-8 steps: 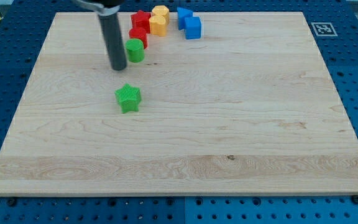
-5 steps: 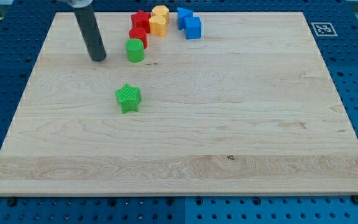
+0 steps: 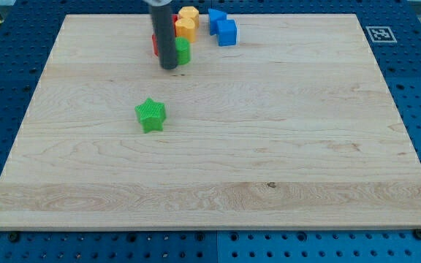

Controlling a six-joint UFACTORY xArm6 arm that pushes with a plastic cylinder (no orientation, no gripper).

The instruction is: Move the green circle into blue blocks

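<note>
The green circle (image 3: 183, 51) sits near the view's top, just below the yellow blocks (image 3: 187, 24). My tip (image 3: 169, 66) rests against the green circle's left side; the rod covers part of it and most of the red blocks (image 3: 155, 42). Two blue blocks (image 3: 223, 27) lie to the upper right of the green circle, with a gap between. A green star (image 3: 150, 115) lies alone, lower on the board.
The wooden board (image 3: 269, 146) lies on a blue perforated table. A fiducial tag (image 3: 379, 33) marks the board's top right corner. The yellow and red blocks crowd close to the green circle's top and left.
My tip swung from the green circle's left side, out to the left, then back right. The green circle has shifted right and slightly up, now below the yellow blocks.
</note>
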